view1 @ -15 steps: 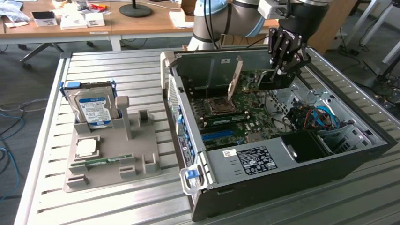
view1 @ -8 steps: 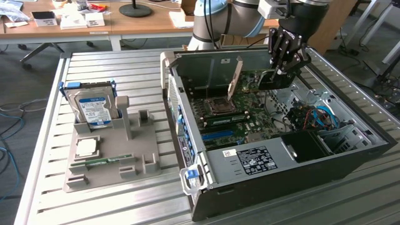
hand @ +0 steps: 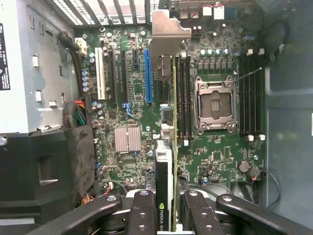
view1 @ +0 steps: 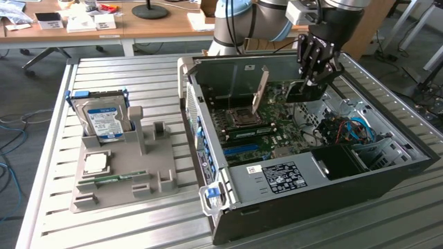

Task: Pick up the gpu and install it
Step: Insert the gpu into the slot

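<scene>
The gpu (hand: 165,171) is gripped tight between the jaws of the gripper (hand: 168,208), inside the computer case (view1: 332,181), above its green main board (hand: 220,161). It is seen edge-on, so its faces are mostly hidden and its held end is cut off. Its long side is pointed at the case's back wall, silver bracket (hand: 168,32) first. Whether a slot is touched cannot be told.

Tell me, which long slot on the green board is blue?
The blue slot is the one beside the card held in the hand. Past it in the row come two black slots, then a white slot.
</scene>
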Motion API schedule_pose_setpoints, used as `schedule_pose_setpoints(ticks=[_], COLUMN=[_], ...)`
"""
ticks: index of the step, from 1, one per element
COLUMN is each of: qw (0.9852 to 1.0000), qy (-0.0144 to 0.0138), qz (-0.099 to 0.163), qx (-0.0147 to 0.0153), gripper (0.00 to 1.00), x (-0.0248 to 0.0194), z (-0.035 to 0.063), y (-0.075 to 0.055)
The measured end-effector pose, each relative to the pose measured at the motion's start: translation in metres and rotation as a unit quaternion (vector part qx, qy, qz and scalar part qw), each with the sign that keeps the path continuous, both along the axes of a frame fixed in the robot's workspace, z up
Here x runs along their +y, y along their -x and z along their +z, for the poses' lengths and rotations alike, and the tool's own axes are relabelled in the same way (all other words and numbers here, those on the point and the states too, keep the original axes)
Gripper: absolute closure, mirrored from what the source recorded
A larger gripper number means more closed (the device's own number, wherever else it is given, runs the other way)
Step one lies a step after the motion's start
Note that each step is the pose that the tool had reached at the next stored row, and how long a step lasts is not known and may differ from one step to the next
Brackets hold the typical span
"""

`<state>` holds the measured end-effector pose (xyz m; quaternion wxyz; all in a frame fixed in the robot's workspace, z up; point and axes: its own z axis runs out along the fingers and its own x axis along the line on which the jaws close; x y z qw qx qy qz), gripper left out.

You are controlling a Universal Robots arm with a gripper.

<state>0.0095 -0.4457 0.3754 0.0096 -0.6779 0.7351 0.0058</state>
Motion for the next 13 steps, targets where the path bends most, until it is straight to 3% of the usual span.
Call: schedule_pose_setpoints(ticks=[13], qw=[1.0000], qy=[0.0000], qz=[0.000], qx=[-0.0002], gripper=[0.73], x=[-0.0042], z=[-0.0193], y=[0.011])
